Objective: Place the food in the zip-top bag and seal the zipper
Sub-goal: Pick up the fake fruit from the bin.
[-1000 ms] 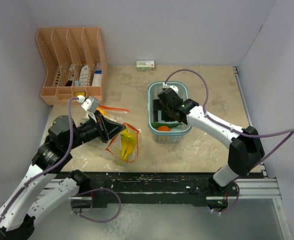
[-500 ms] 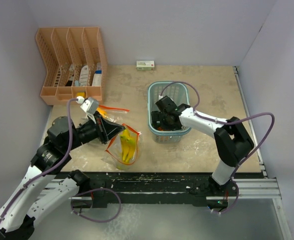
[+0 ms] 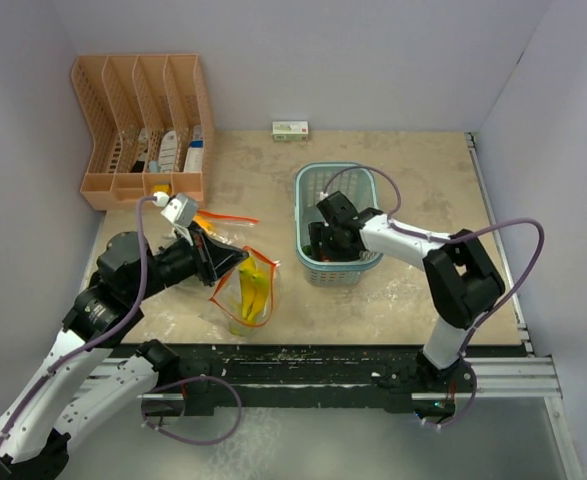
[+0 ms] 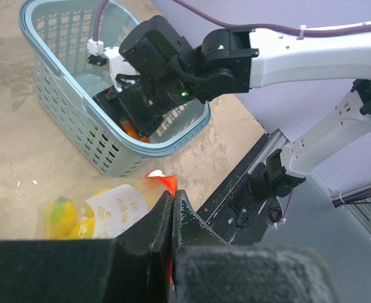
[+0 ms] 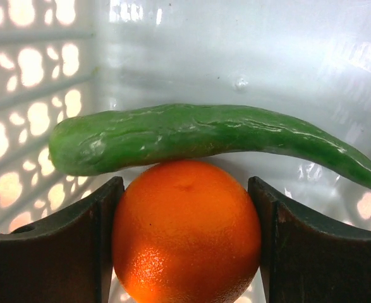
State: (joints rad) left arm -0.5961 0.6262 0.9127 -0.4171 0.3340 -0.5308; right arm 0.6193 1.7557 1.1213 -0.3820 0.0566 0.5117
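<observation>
The zip-top bag (image 3: 241,292) lies on the table with yellow bananas (image 3: 256,293) inside it. My left gripper (image 3: 235,258) is shut on the bag's orange-red mouth edge; in the left wrist view the two fingertips (image 4: 172,196) pinch that edge above the bag (image 4: 109,208) and the bananas (image 4: 62,214). My right gripper (image 3: 325,250) reaches down into the light blue basket (image 3: 303,190). In the right wrist view its fingers (image 5: 103,240) press both sides of the small orange fruit (image 5: 186,233). The long green vegetable (image 5: 191,136) lies just behind the fruit, touching it.
An orange desk organiser (image 3: 143,130) with small items stands at the back left. A second flat bag with a red strip (image 3: 223,217) lies beside my left gripper. A small box (image 3: 290,129) sits by the back wall.
My right gripper went down into the basket and its jaws came in against the orange fruit. The left gripper stayed where it was, still holding the bag.
</observation>
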